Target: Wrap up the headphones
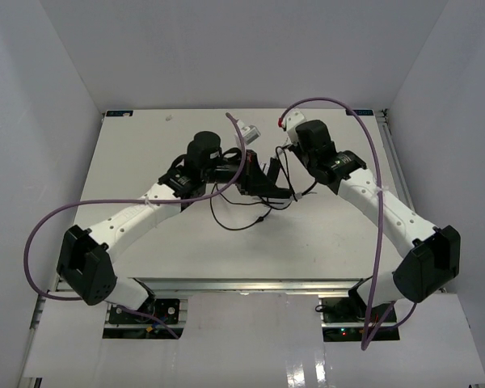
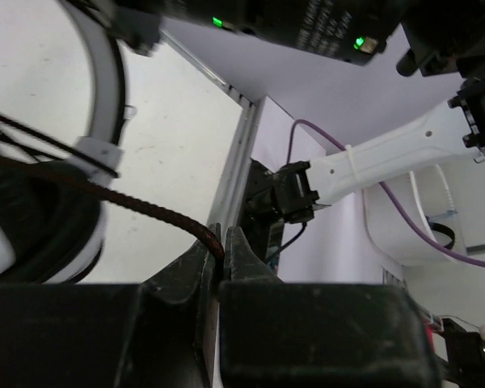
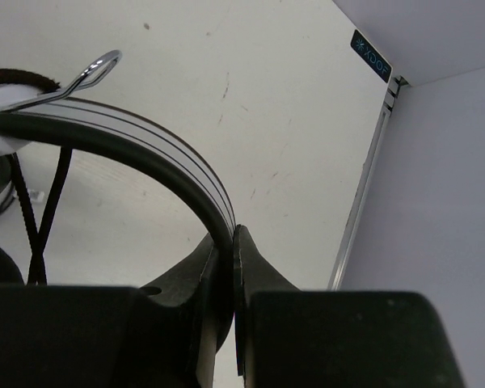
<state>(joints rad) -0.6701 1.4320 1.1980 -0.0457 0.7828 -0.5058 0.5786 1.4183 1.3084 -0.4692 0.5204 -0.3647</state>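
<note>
Nearest you, the worktop (image 1: 145,242) shows bare white surface ahead of both arm bases, with white walls (image 1: 40,121) close along its left and right edges; slack cable (image 2: 145,206) loops hang mid-worktop below your left pincer; there, the two arms meet with the headphones (image 3: 145,149) between them; your left pincer (image 2: 221,250) is clenched on the braided cable, an earcup (image 2: 32,234) just beside it; your right pincer (image 3: 230,250) grasps the headband (image 3: 178,166), which arcs up and left from its jaws towards the earcup end; beyond, the worktop runs bare to the far edge and its right-hand rail (image 3: 364,210).
</note>
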